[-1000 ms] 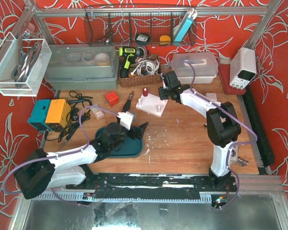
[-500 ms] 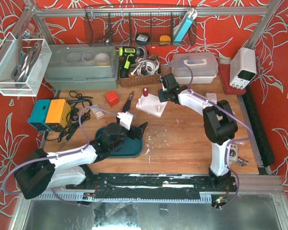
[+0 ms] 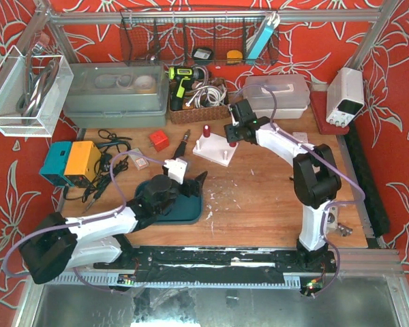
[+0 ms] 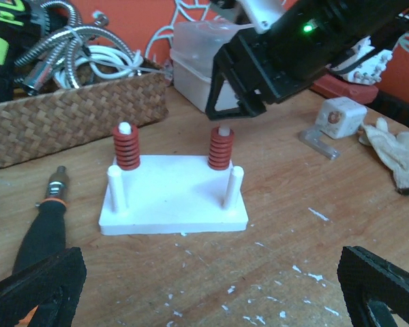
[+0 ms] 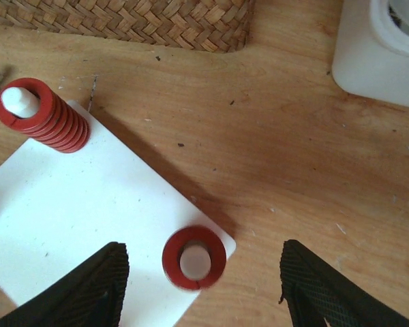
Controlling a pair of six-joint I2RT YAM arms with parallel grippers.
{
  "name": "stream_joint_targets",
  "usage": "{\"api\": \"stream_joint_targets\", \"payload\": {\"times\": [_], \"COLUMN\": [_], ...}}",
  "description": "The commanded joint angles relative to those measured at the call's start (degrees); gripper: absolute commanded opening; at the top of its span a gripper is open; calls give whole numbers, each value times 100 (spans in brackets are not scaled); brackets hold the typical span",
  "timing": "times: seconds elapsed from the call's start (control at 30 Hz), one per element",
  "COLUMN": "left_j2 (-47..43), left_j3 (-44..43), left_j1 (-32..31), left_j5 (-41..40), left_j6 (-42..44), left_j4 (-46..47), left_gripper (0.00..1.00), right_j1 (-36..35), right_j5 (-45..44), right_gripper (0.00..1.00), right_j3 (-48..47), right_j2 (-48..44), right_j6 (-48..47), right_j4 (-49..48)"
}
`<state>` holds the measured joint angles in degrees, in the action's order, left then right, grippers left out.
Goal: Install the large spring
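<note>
Near the far edge of the table (image 3: 259,197), the large spring (image 5: 194,259) sat on a corner post of the white plate (image 5: 88,218), my right gripper (image 3: 230,134) above it, fingers (image 5: 88,293) parted and clear of it. A second spring (image 5: 44,116) ringed the neighbouring post. Behind, a woven basket (image 4: 68,116) held metal hose (image 4: 61,27) and white cables (image 4: 116,61), a lidded plastic box (image 4: 191,61) beside it. My left gripper (image 4: 208,293) gaped wide.
</note>
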<state>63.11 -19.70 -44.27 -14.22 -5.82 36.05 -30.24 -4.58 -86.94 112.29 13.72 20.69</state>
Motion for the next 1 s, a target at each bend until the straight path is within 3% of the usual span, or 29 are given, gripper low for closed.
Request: {"api": "stream_joint_targets", "payload": {"times": [0.0, 0.13, 0.33, 0.47, 0.57, 0.67, 0.83, 0.97], "left_j2": [-263, -481, -1177, -1546, -1650, -1583, -1185, -1429], "left_j3": [58, 112, -262, -664, -1134, -1613, -2250, -2126], "left_j1": [-11, -11, 10, 45, 82, 94, 107, 124], "left_j5": [-458, -861, -1364, -1993, -2379, -2244, -1498, -1058], "left_j6": [-152, -367, -1694, -3232, -4842, -6401, -8320, -9182], "left_j4": [34, -123, -1651, -3190, -4932, -6307, -7826, -7950], "left_gripper": [100, 100, 100, 100, 99, 82, 64, 50], "right_j1": [38, 35, 28, 29, 22, 20, 18, 17], "right_j5": [82, 253, 134, 478, 632, 736, 808, 860], "right_gripper": [67, 79, 97, 99, 99, 99, 99, 99], "right_j3": [-152, 246, 1222, 1954, 2451, 2951, 3358, 3628], "right_j2": [-687, -1321, -2474, -3260, -3741, -4074, -4366, -4706], "right_j6": [-20, -16, 111, 189, 249, 293, 367, 373], "right_j4": [612, 826, 777, 596, 461, 280, 134, 36]}}
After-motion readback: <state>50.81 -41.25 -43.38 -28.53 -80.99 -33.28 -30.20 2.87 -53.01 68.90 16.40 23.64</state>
